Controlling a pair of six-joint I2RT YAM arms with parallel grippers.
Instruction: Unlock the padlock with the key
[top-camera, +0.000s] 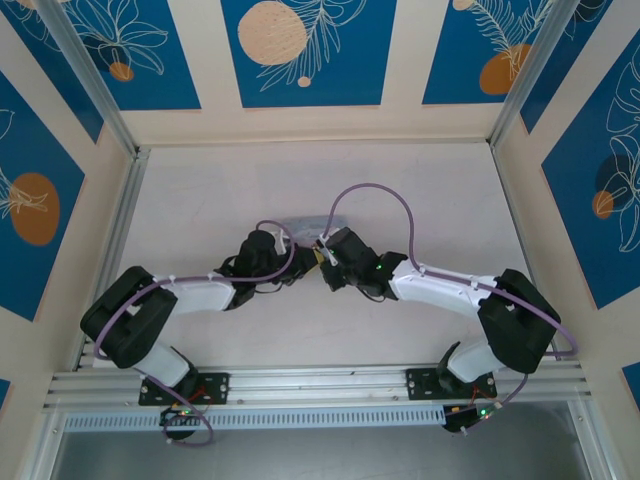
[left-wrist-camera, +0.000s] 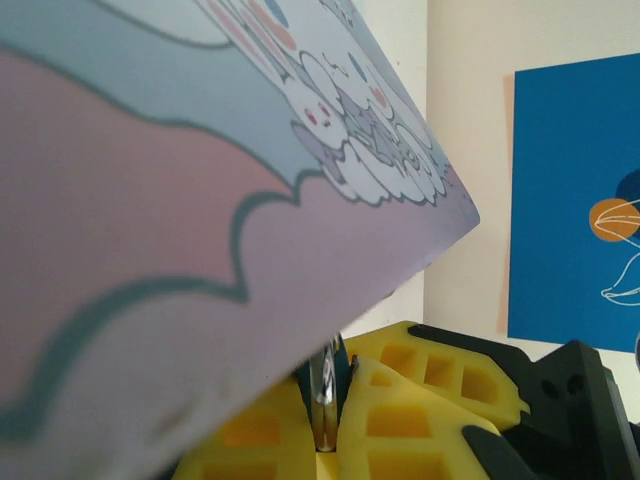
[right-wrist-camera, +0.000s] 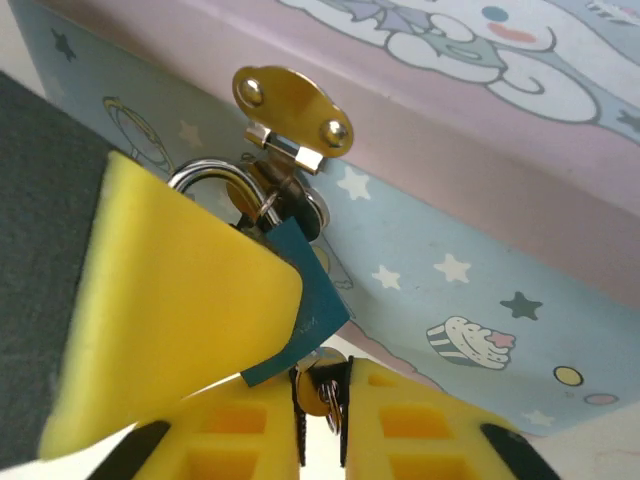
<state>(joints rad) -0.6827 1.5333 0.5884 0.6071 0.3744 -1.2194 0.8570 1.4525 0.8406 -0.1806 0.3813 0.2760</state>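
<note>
Slippage is the worry: the right gripper (right-wrist-camera: 322, 425) is pinched on the key (right-wrist-camera: 320, 400) just below the padlock (right-wrist-camera: 310, 300), which hangs from the hasp (right-wrist-camera: 290, 110) of the tin (right-wrist-camera: 450, 250) mid-table, clamped by the left gripper (left-wrist-camera: 335, 400), so a skewed push could twist the key loose.

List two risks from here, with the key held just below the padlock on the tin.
The key sits thin in the right end effector's tight pinch; pushed up, it may twist or slip. The padlock hangs from the tin's clasp, partly covered by a yellow pad; it may swing and the key miss.
</note>
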